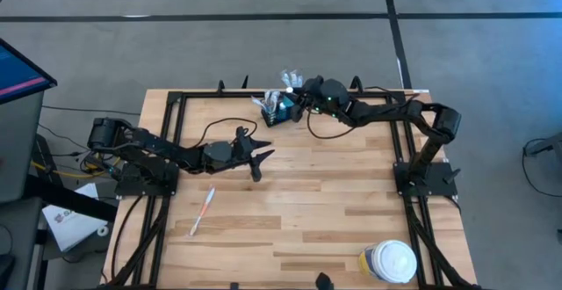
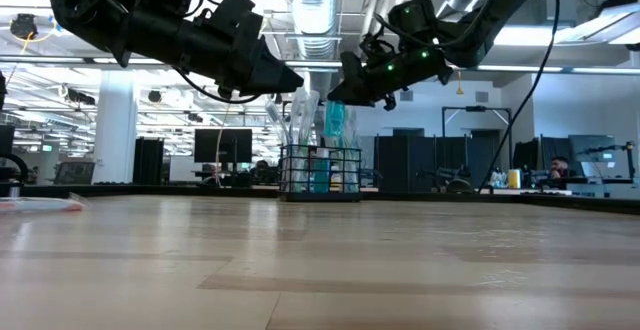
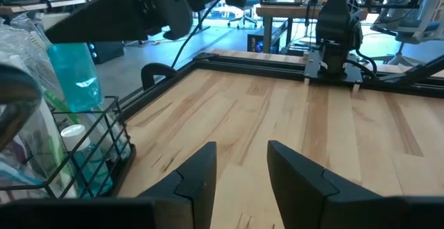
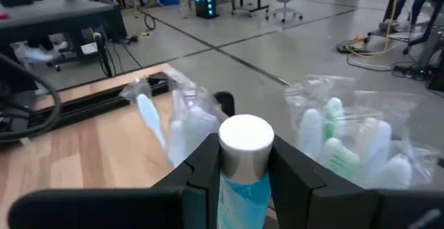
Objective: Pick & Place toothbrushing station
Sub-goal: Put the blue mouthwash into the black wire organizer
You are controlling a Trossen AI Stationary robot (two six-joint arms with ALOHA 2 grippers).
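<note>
Right pincer [image 4: 239, 163] is gripping a white-capped blue bottle [image 4: 245, 153] over the black wire caddy [image 1: 275, 110] — tilting could jam it. Left pincer [image 3: 239, 166] is hanging open w/ nothing held, above tabletop [image 1: 334, 202].

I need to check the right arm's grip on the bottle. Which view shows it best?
The right wrist view: the right gripper has its jaws shut on the white-capped blue bottle. The high view shows it tiny, the low view distant above the caddy, the left wrist view only its side.
</note>
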